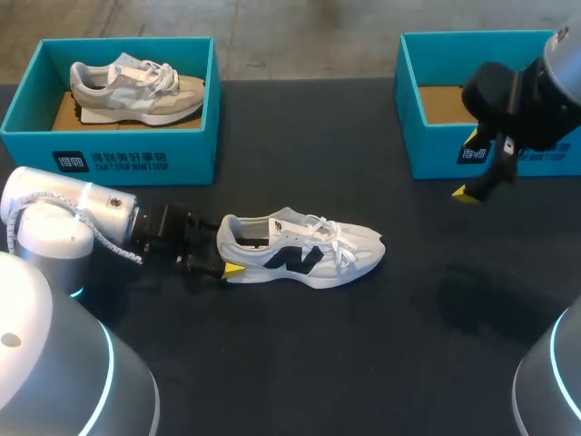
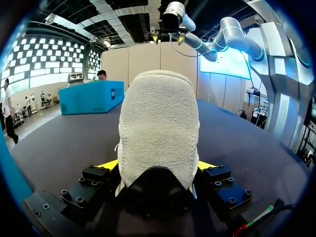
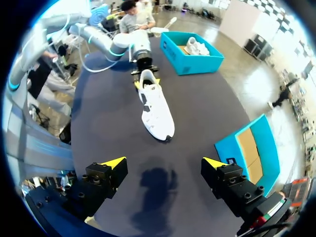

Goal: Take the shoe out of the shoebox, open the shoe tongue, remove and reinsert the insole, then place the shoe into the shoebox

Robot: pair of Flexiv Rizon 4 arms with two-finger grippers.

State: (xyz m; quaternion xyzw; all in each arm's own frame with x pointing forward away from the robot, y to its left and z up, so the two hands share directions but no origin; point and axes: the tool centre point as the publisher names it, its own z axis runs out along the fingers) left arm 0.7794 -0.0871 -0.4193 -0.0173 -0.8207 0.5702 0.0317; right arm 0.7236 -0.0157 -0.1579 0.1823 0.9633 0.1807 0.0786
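A white shoe (image 1: 304, 250) with a black logo lies on its sole on the dark table (image 1: 381, 363), toe to the right. My left gripper (image 1: 227, 256) is shut on its heel. In the left wrist view the heel (image 2: 158, 128) fills the gap between both yellow fingertips (image 2: 109, 164). My right gripper (image 1: 470, 165) hangs open and empty above the table, in front of the empty teal shoebox (image 1: 436, 150). From the right wrist view the shoe (image 3: 155, 106) lies well ahead of my open right gripper (image 3: 163, 163), with the empty box (image 3: 249, 153) off to one side.
A second teal shoebox (image 1: 113, 154) at the back left holds a grey shoe (image 1: 136, 89); the right wrist view shows that box (image 3: 190, 61) beyond the white shoe. The table's front half in front of the white shoe is bare.
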